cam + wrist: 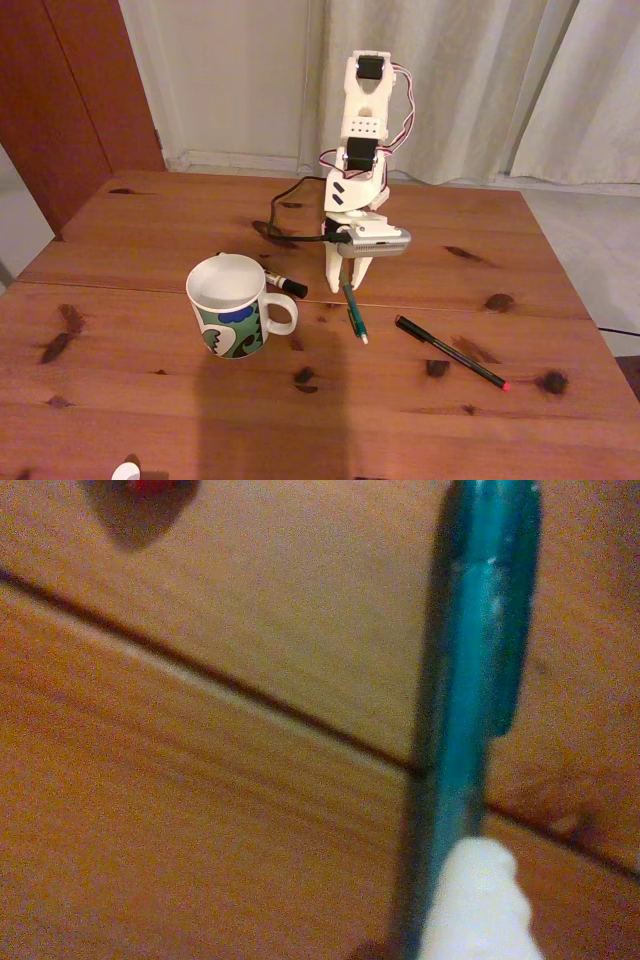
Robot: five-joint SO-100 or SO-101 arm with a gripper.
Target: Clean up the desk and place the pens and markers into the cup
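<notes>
Room: pale curtains (470, 80) and a light wall behind, a reddish-brown door or panel (70, 90) at the left of the fixed view, dim warm lighting. Desk (150, 400): wide reddish-brown plank top with dark knots and a seam running across it, the seam also crossing the wrist view as a dark diagonal line. Arm (362, 130): white, standing at the far middle of the desk and bent down over it, a dark cable trailing from its base. Cup (232, 305): white mug with green, blue and black swirls, upright, handle toward the right of the fixed view, plain inside, nothing seen in it. Long black pen (450, 352): lying flat to the right, pink-red tip nearest the camera, well apart from the cup. Marker (285, 283): dark-capped, lying just behind the cup's handle. Teal pen (352, 308): on the seam, its upper end between the fingers of the gripper (343, 280); whether the fingers have closed on it cannot be told. Wrist view: the teal pen (470, 710) beside a white fingertip (480, 900). Step judged in hand: picking up the teal pen, first of three. Next move calls for a firm pinch, a lift clear of the desk, and a carry leftward to the cup's rim.
</notes>
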